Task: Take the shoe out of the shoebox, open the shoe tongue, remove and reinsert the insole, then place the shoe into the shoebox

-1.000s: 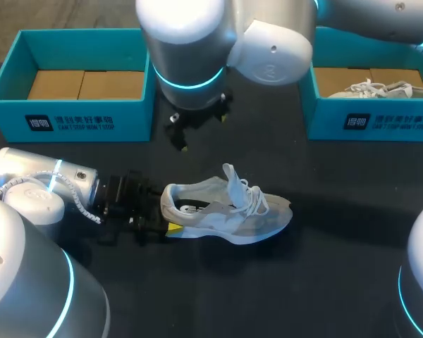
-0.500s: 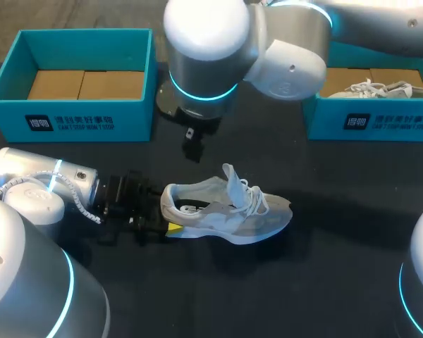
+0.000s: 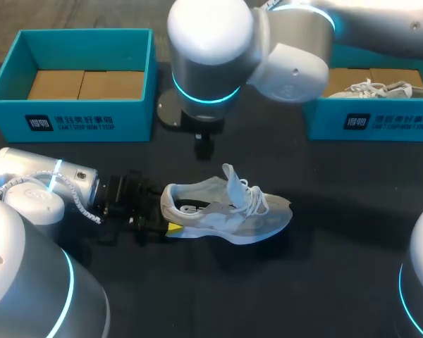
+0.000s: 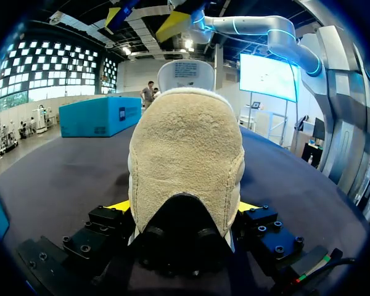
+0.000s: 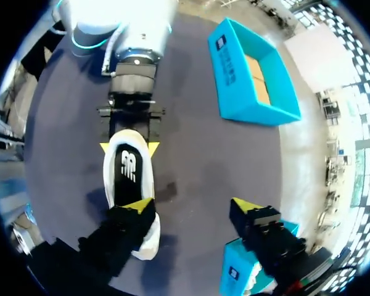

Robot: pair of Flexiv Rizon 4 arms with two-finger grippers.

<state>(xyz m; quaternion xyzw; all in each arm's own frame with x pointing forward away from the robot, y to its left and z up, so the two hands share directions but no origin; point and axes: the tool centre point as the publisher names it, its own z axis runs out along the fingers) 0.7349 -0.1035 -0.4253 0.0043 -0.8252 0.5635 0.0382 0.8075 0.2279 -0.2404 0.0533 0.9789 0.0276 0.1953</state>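
Two arms meet near the middle of the head view. The left arm (image 3: 49,183) lies low along the worktop (image 3: 317,282) from the lower left. The left end effector (image 3: 168,226) is clamped on the heel of the pale grey sneaker (image 3: 225,211), with a yellow tip on either side of the heel. The sneaker stands on its sole at centre, toe pointing right, with its tongue (image 3: 233,179) upright and a black insole (image 5: 128,169) inside. The right arm (image 3: 211,49) enters from the upper right and hangs above the sneaker. The right end effector (image 5: 193,206) has its fingers spread wide, gripping nothing. The teal upper-left shoebox (image 3: 77,121) and upper-right shoebox (image 3: 370,121) stand well apart from the sneaker, and the upper-right one holds a second sneaker (image 3: 381,89). Dark worktop shows between the boxes and across the lower right.
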